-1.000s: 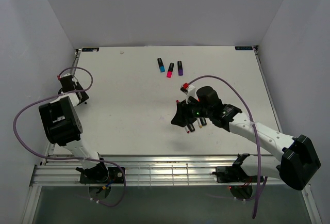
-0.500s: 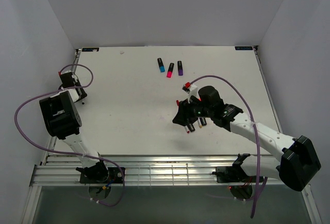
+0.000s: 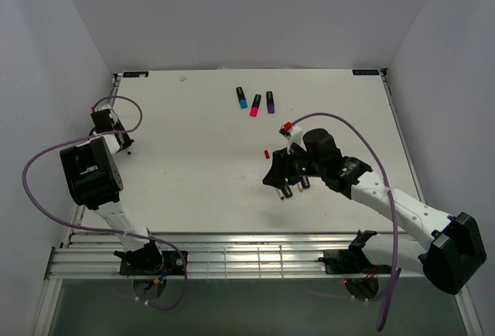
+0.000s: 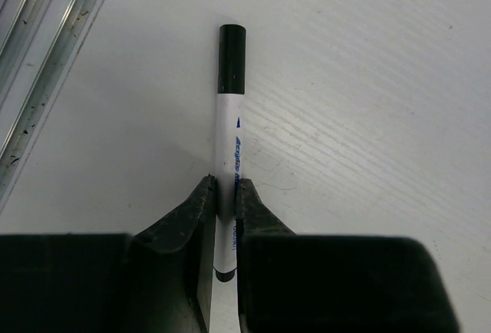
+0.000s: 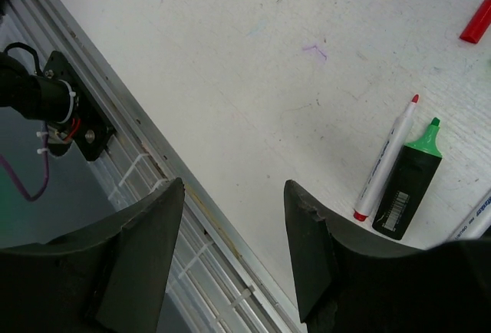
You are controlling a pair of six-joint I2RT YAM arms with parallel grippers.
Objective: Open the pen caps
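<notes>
**Operator:** What have I got on the left?

**Spotter:** Your left jaws are clamped on the barrel of a thin white plastic pen (image 4: 228, 149), out at the far left edge of the white surface (image 4: 368, 80). Its small black cylindrical cap (image 4: 232, 58) is seated on the end away from the jaws. The pen's long axis runs straight out ahead of them, so I'd judge the pull has to go along that line.

**Operator:** Which arm takes the cap?

**Spotter:** Your right arm is well apart from it (much of the surface lies between), so that reach is what you should plan. Moving right, three stubby black markers lie at the far middle. Their blue cap (image 3: 243, 103), pink cap (image 3: 254, 111) and purple cap (image 3: 271, 107) look fitted, coloured ends towards you. A tiny loose red cap (image 3: 265, 152) lies near your right jaws, on their far side. Those jaws stand open and empty over an uncapped red-tipped white pen (image 5: 386, 158) and a black marker with a bare green tip (image 5: 404, 186).
</notes>
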